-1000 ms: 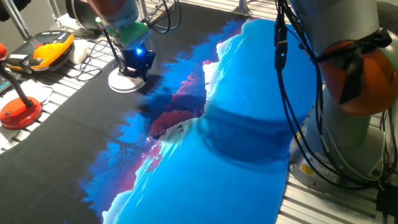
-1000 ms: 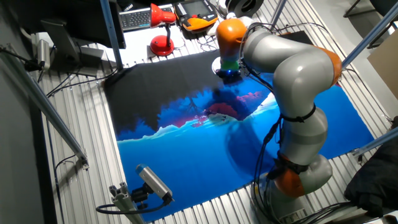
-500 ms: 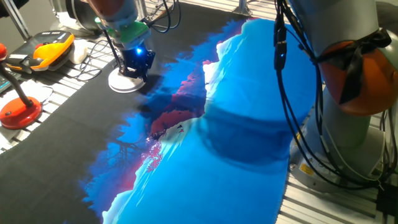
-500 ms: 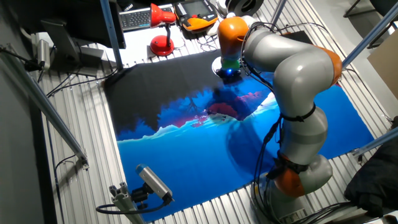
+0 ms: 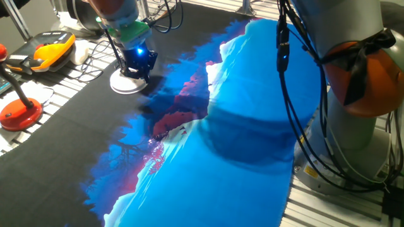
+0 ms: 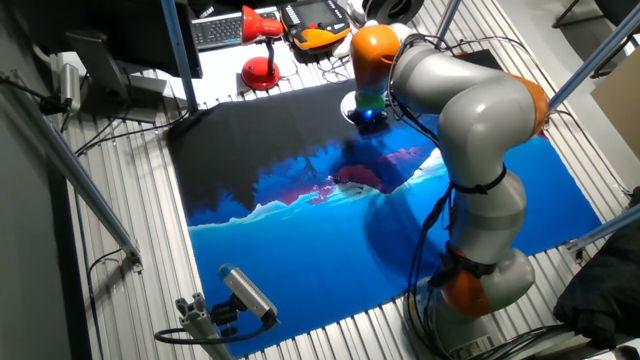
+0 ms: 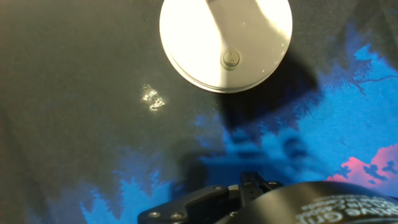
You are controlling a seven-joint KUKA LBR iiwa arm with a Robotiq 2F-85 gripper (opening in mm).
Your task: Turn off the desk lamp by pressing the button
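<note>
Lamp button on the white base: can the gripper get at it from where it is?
Probably yes. In the hand view the button sits exposed on the white base, nothing lying over it, and the gripper hangs right above the base. Jaws shut.

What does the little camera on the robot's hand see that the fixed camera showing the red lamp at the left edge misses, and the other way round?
Only the hand view shows the small round button on the desk lamp's white base, seen from above. Only the fixed view shows the gripper over that base, the red lamp and the arm's grey body. Both show the white base and the blue-and-black cloth.
</note>
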